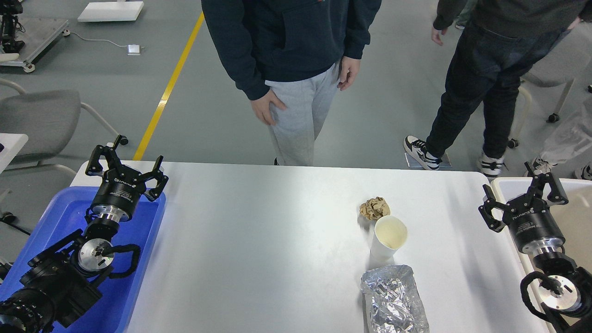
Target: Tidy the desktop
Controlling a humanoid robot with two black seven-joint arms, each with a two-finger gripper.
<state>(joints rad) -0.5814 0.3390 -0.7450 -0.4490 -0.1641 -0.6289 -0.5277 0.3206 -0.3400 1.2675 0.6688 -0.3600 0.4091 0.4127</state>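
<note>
Two black arms point(69, 273), silver wrist rings, white lettering, looped black cables

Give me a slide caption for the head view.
Both grippers, left and right, open above the desktop bearing cup, crumpled paper, foil bag.

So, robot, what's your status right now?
Both hands open, empty: left hand, right hand. Desktop holds paper wad, cup, foil bag. Nothing blocking.
</note>
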